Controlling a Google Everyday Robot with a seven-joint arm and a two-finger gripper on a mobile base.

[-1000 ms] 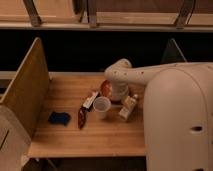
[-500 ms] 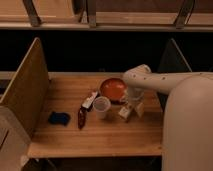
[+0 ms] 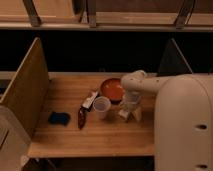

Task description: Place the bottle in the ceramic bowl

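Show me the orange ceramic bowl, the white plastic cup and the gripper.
Orange ceramic bowl point(image 3: 112, 89): camera view, inner glaze.
White plastic cup point(image 3: 101, 111): camera view, front wall.
Gripper point(image 3: 129, 116): camera view, between its fingers, right of the cup.

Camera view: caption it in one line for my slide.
Open two-finger gripper poised at the small pale bottle, beside the round orange-red ceramic bowl on a wooden table.

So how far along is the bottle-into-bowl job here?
Nothing finished: the bottle sits on the table, outside the ceramic bowl. In hand: the gripper is down at the bottle, open. Left: grip, lift, set it in the bowl.
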